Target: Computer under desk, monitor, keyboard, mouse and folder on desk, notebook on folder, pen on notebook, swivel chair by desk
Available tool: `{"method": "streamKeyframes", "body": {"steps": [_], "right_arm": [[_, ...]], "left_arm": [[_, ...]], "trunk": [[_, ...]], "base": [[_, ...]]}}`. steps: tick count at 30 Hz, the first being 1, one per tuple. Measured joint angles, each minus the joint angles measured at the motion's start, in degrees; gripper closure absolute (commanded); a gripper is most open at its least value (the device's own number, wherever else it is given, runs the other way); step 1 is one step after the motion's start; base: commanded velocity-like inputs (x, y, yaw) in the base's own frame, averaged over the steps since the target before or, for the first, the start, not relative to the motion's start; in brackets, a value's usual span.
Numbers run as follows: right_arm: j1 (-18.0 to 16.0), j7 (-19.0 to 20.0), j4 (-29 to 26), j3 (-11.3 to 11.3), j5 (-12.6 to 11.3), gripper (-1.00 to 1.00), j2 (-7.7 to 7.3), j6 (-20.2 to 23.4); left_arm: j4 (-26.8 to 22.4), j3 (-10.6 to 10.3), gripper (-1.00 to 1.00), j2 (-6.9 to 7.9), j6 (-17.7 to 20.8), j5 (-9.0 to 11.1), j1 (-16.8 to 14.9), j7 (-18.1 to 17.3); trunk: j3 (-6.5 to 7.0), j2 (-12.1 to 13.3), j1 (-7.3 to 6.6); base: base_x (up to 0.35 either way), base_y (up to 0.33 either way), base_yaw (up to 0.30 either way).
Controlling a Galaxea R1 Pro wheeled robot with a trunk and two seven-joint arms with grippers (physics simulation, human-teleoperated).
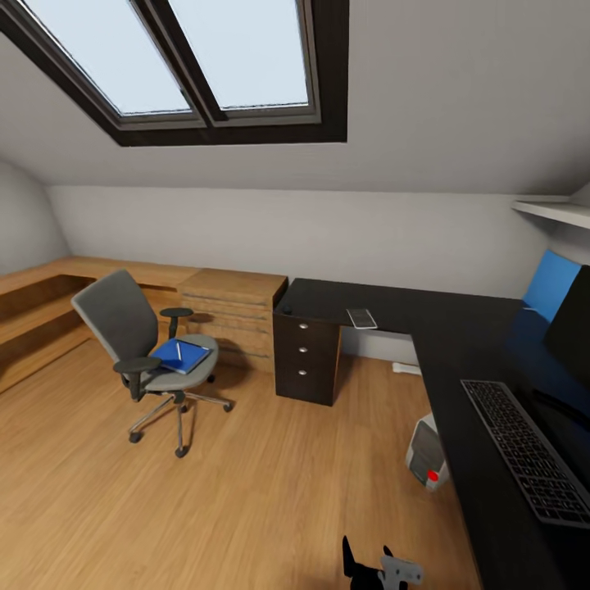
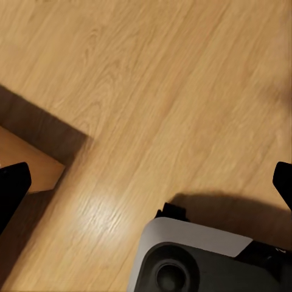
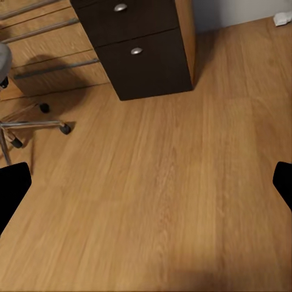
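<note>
**Folder on the chair, apart from the desk**

The blue folder (image 1: 181, 356) lay flat on the seat of the swivel chair (image 1: 131, 328), with a pale pen (image 1: 178, 350) resting on top of it. The chair stood on the wood floor (image 1: 205, 492) in front of the light-wood shelves (image 1: 49, 303) and drawer chest (image 1: 233, 307), well apart from the desk (image 1: 459, 344).

On the black desk the keyboard (image 1: 528, 451) lay just beside the monitor (image 1: 574, 328), whose screen ran off the frame's edge. A small black mouse (image 1: 288, 310) sat near the desk's far corner, above the three-drawer unit (image 1: 307, 360). A flat pale device (image 1: 361, 318) lay further along the top. The computer (image 1: 427, 452) stood on the floor, half under the desk's edge.

In the left wrist view the left gripper (image 2: 146, 182) had its fingers spread wide over floor and the robot's base (image 2: 207, 258). The right gripper (image 3: 146, 182) was likewise spread open, holding nothing, facing the drawer unit and chair wheels.
</note>
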Motion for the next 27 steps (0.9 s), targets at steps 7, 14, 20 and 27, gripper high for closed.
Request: {"method": "streamKeyframes", "body": {"steps": [7, 14, 20, 27], "right_arm": [[0.01, 0.00, 0.01, -0.02, -0.01, -1.00, -0.11, -0.05], [0.01, 0.00, 0.01, -0.02, -0.08, -1.00, -0.18, -0.18], [0.01, 0.00, 0.01, -0.05, -0.09, -1.00, -0.21, -0.87], [0.08, 0.00, 0.01, -0.03, -0.09, -1.00, -0.20, -2.26]], "left_arm": [[0.00, -0.01, -1.00, -0.05, -0.02, 0.05, 0.00, -0.02], [0.00, -0.01, -1.00, -0.06, -0.02, 0.07, 0.00, -0.02], [0.00, -0.01, -1.00, -0.02, -0.01, 0.08, 0.00, -0.02], [0.00, -0.01, -1.00, 0.02, -0.01, 0.08, 0.00, -0.02]], "trunk": [[0.23, 0.00, 0.01], [0.60, 0.00, -0.01], [1.08, 0.00, -0.02], [1.71, 0.00, -0.03]], "base": [[0.031, 0.000, 0.000], [0.130, 0.000, 0.000], [0.277, 0.000, 0.000], [0.313, 0.000, 0.000]]}}
